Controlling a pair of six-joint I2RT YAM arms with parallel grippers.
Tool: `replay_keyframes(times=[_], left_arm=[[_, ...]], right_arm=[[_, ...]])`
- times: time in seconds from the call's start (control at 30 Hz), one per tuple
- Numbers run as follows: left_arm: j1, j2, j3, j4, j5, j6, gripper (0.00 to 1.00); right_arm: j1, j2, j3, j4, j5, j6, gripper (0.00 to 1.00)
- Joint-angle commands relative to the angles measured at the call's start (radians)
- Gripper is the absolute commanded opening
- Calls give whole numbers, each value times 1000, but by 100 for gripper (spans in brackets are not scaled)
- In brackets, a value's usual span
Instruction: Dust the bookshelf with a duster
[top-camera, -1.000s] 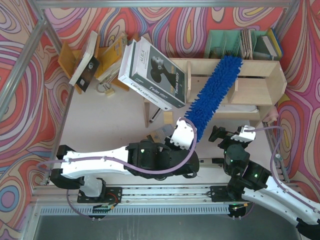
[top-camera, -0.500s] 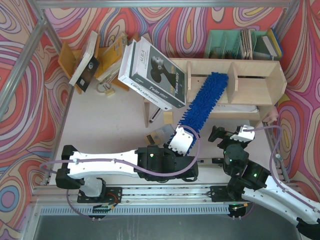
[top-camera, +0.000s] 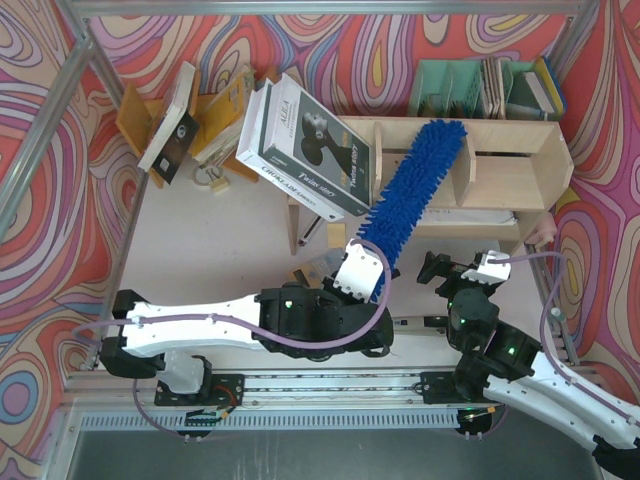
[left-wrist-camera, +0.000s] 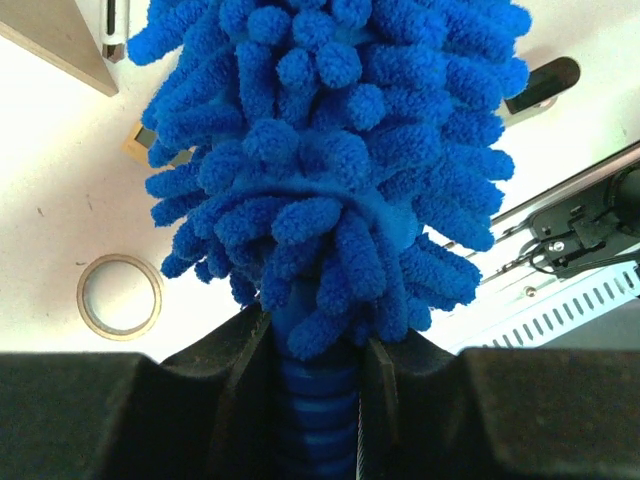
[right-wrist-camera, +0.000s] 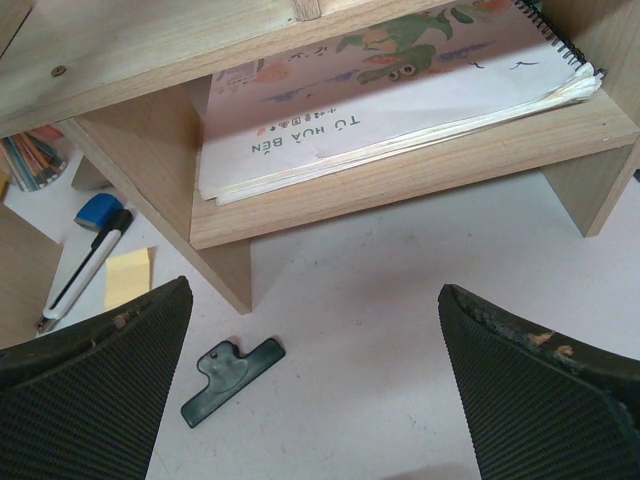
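The left pincer (left-wrist-camera: 318, 365) clamps the handle of the duster (top-camera: 415, 185), whose fluffy blue head reaches away onto the bookshelf (top-camera: 520, 135). The right pincer (right-wrist-camera: 315, 390) hangs spread open above the tabletop (right-wrist-camera: 400, 290).

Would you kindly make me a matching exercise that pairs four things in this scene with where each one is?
Things:
1 duster
2 spiral-bound book
3 black clip
4 green organizer

Places:
A on the table in front of the bookshelf
B clamped in the left gripper
C behind the bookshelf
D flat on the bookshelf's lower level

Pairs: 1-B, 2-D, 3-A, 4-C
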Motion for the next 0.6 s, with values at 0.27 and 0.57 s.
replay_keyframes(times=[0.27, 0.57], left_arm=[[5, 32, -75, 17, 46, -59, 0], [0, 22, -9, 95, 100, 31, 0]], right_arm=[[1, -2, 23, 0, 25, 11, 99], [1, -3, 25, -4, 25, 12, 99]])
